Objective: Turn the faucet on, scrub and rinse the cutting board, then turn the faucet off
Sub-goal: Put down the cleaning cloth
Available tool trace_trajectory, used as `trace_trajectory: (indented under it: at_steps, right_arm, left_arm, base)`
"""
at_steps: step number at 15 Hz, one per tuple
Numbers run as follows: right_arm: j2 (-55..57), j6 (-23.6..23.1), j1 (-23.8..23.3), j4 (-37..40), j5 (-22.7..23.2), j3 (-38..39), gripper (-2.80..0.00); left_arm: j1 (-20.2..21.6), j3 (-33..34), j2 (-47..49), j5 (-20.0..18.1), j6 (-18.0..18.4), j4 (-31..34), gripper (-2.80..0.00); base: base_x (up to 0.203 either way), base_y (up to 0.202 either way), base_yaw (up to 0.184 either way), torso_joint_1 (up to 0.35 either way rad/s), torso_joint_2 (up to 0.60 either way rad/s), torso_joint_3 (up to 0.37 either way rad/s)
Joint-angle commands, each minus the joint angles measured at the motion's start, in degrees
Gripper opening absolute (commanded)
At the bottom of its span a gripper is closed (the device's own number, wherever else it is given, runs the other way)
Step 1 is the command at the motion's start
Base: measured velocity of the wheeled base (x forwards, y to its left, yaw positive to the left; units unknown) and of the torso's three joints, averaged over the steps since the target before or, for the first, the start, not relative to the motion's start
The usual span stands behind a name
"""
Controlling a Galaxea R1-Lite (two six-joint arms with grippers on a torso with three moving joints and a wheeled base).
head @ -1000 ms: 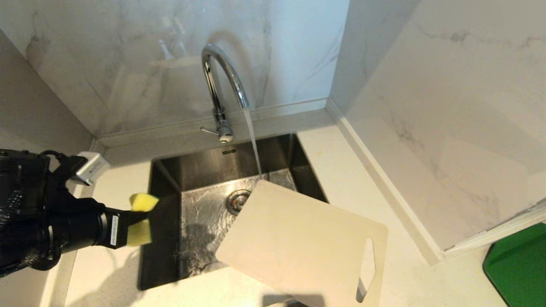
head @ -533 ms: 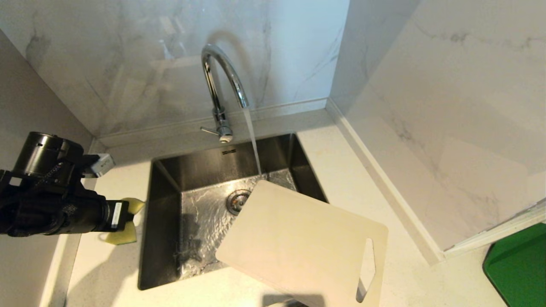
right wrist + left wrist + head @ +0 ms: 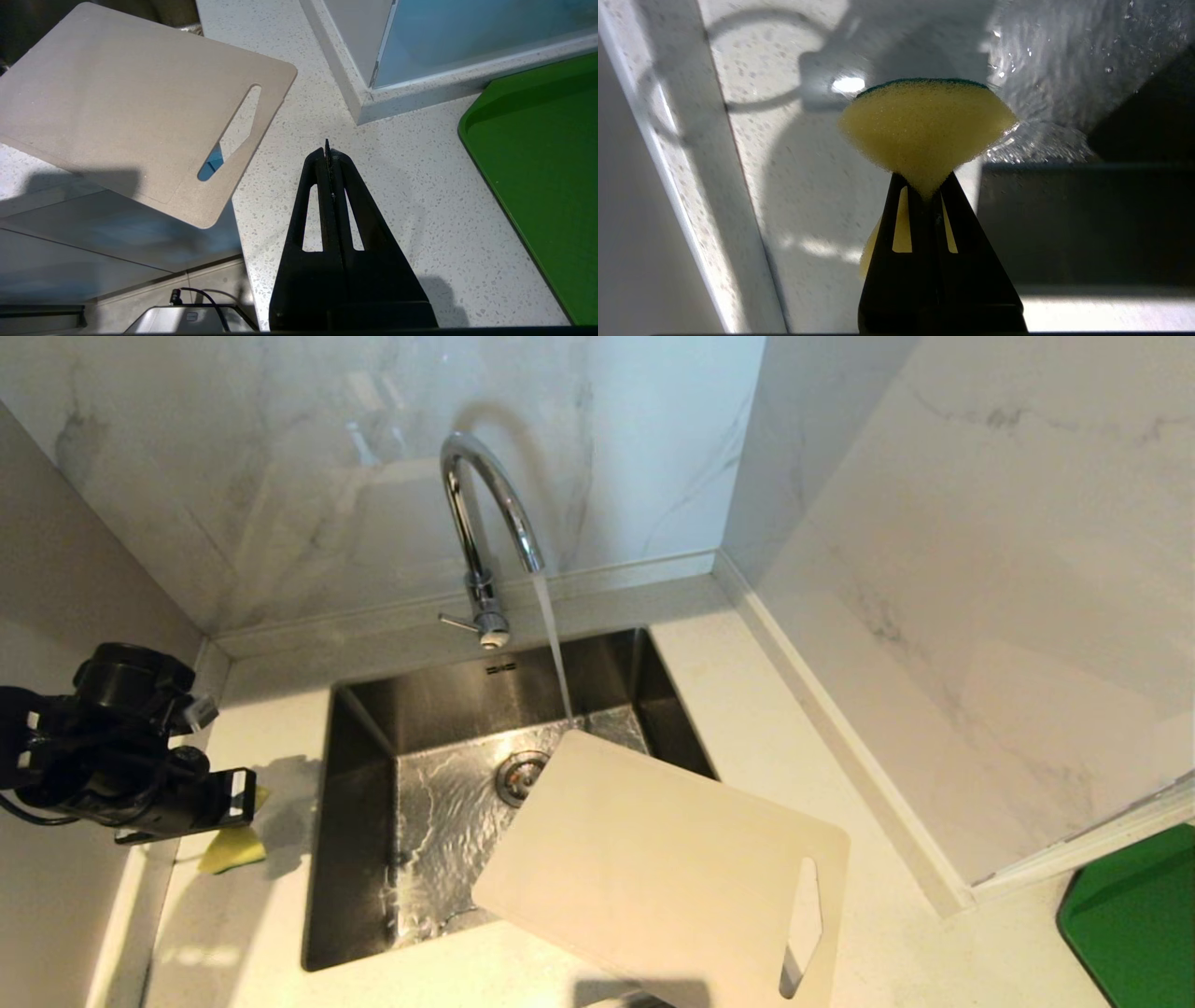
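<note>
Water runs from the chrome faucet [image 3: 481,523] into the sink. The beige cutting board [image 3: 653,868] lies flat over the sink's front right corner and the counter, slot handle toward the right. My left gripper [image 3: 241,814] points down over the counter left of the sink, shut on a yellow sponge [image 3: 233,847] with a green scrub side. In the left wrist view the sponge [image 3: 927,126] bulges out past the left gripper [image 3: 927,182]. My right gripper [image 3: 327,154] is shut and empty above the counter, near the handle end of the cutting board [image 3: 131,98].
The steel sink [image 3: 364,728] is wet, with its drain [image 3: 520,773] beside the board's far corner. A green board [image 3: 1134,915] lies on the counter at the far right. Marble walls close in behind and on the right; a wall stands close on the left.
My left arm has pulled back from the sink's left edge toward the left wall and tipped downward, carrying the sponge down to the counter. Board, faucet and water stream are unchanged.
</note>
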Motion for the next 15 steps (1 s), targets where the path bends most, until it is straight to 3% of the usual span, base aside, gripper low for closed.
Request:
trace_trajectory:
  at_steps: [1,8,9,15]
  right_arm:
    - [0.0,0.0,0.0,0.0,0.0,0.0,-2.80]
    - [0.1,0.0,0.0,0.0,0.0,0.0,-2.80]
    - [0.1,0.0,0.0,0.0,0.0,0.0,-2.80]
    - [0.0,0.0,0.0,0.0,0.0,0.0,-2.80]
  left_arm:
    - [2.4,-3.1,5.3,0.0,-0.1,0.1,-2.80]
    - [4.0,-7.5,8.8,-0.2,0.0,0.6,-2.80]
    - [4.0,-7.5,9.1,-0.2,0.1,1.0,0.00]
    - [4.0,-8.9,9.1,-0.2,0.2,1.2,0.00]
  base:
    - [0.000,0.000,0.000,0.000,0.00,0.000]
    - [0.000,0.000,0.000,0.000,0.00,0.000]
    - [0.000,0.000,0.000,0.000,0.00,0.000]
    - [0.000,0.000,0.000,0.000,0.00,0.000]
